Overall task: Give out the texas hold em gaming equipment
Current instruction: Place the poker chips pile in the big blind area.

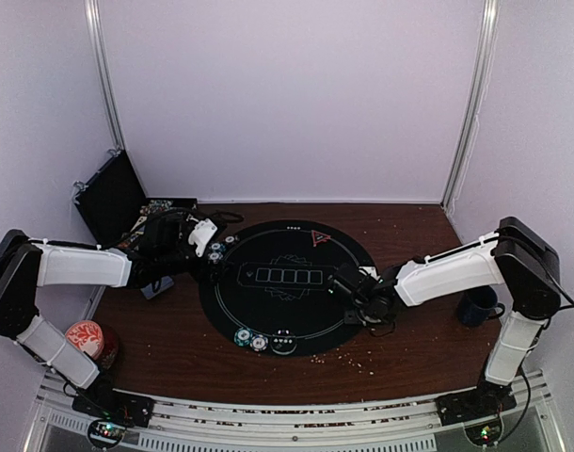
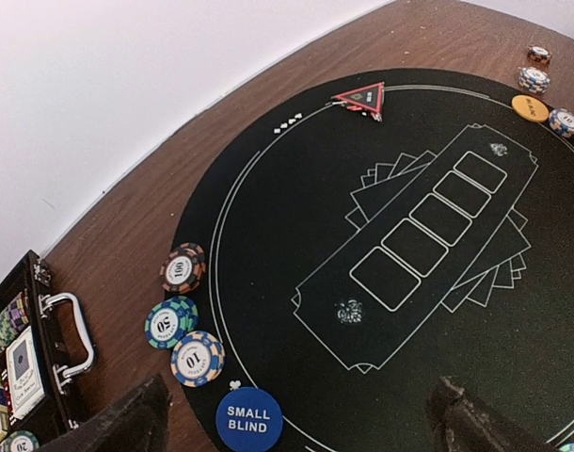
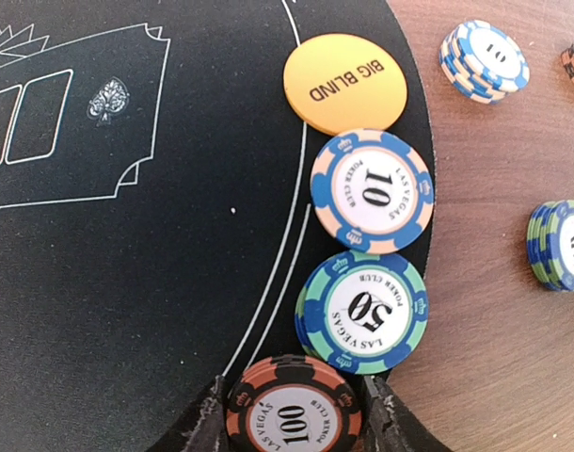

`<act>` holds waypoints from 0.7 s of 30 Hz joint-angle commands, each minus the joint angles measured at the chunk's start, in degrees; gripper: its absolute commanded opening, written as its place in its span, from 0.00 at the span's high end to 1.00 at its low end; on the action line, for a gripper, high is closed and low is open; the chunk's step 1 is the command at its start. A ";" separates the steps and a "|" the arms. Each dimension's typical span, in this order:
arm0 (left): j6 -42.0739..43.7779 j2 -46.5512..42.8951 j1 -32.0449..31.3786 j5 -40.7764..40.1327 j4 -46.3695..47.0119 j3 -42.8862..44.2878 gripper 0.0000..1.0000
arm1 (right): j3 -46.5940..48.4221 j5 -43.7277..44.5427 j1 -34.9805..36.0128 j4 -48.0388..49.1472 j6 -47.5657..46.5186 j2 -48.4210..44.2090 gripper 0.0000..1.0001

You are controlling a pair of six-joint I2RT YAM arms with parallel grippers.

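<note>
My left gripper (image 1: 204, 245) hangs open and empty over the left rim of the black round mat (image 1: 268, 320). Its fingers (image 2: 127, 424) stand wide apart, with the blue SMALL BLIND button (image 2: 248, 420) between them. Just beyond lie a 100 chip (image 2: 183, 268), a 50 chip (image 2: 170, 322) and a 10 chip (image 2: 197, 358). My right gripper (image 1: 362, 299) is at the mat's right rim, shut on a stack of orange-black 100 chips (image 3: 292, 412). Ahead of it lie a teal 50 stack (image 3: 362, 308), a 10 chip (image 3: 372, 191) and the orange BIG BLIND button (image 3: 345, 82). The red triangle marker (image 1: 317, 237) sits at the mat's far edge.
An open black case (image 1: 118, 198) with cards and chips stands at the back left. A dark blue mug (image 1: 477, 304) is at the right and a red-topped can (image 1: 85, 337) at the front left. More chip stacks (image 3: 483, 59) lie on the wood, and two chips (image 1: 249, 339) at the mat's front.
</note>
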 commanded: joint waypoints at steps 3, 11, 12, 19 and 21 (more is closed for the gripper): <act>-0.41 0.68 0.36 -0.13 2.19 1.96 0.02 | 1.57 2.50 -0.35 -1.13 -0.17 0.34 0.49; -0.40 0.72 0.38 -0.03 2.19 1.97 0.02 | 1.26 1.76 -0.11 -0.54 -0.33 -0.69 0.48; -0.36 0.70 0.36 -0.04 2.19 1.97 0.02 | 1.17 1.56 -0.02 -0.32 -0.40 -0.72 0.49; -0.40 0.89 0.41 -0.08 2.18 1.97 0.02 | 2.41 2.69 1.66 -1.59 0.13 0.12 0.54; -0.38 0.94 0.41 -0.05 2.19 2.03 0.02 | 2.49 3.11 1.95 -2.12 0.63 0.11 0.55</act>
